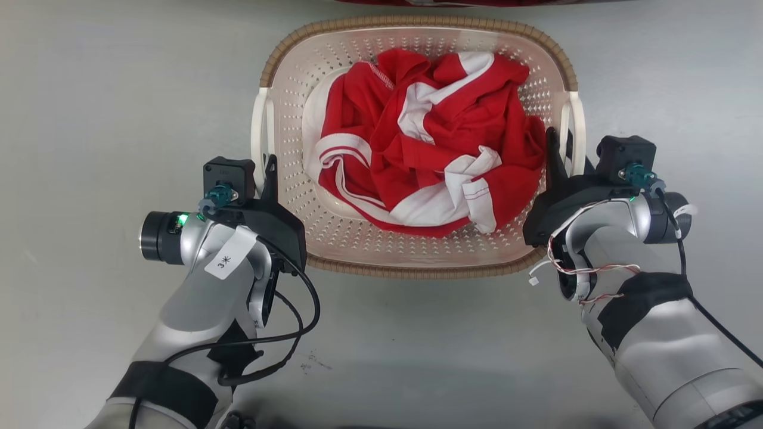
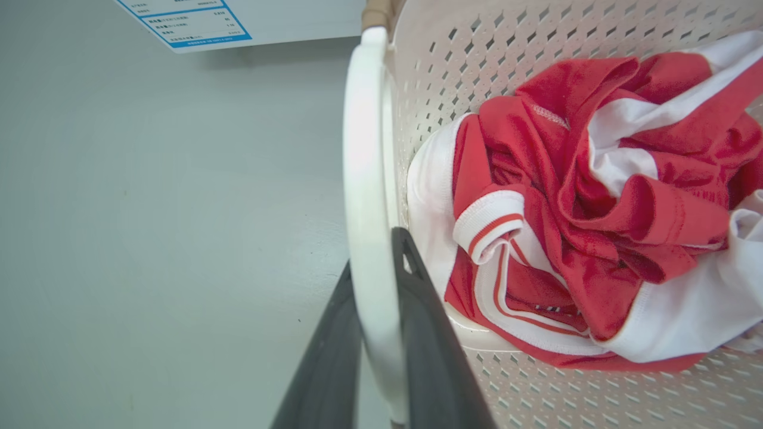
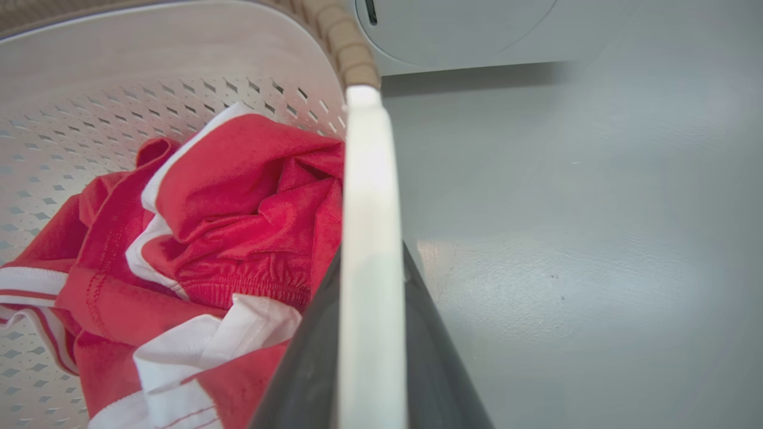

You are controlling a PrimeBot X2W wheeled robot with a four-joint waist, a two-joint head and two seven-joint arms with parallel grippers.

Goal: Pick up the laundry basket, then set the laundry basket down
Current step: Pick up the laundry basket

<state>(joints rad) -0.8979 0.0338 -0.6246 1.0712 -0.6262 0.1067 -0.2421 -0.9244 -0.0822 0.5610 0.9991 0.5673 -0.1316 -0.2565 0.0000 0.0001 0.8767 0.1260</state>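
The laundry basket (image 1: 286,89) is cream-white and perforated with a brown woven-look rim, and it sits centred in the head view. A crumpled red and white garment (image 1: 429,161) lies inside it. My left gripper (image 1: 266,173) is shut on the basket's white left loop handle (image 2: 363,149), one dark finger on each side of it. My right gripper (image 1: 557,146) is shut on the right loop handle (image 3: 368,179) in the same way. The wrist views show each gripper, left (image 2: 374,256) and right (image 3: 371,256), pinching its handle. I cannot tell whether the basket rests on the floor.
Grey floor (image 1: 119,119) surrounds the basket. A white washing machine with a round door (image 3: 453,30) stands just beyond the basket's far side, and its panel carries a blue-printed label (image 2: 197,21). A dark red strip (image 1: 477,2) runs along the head view's top edge.
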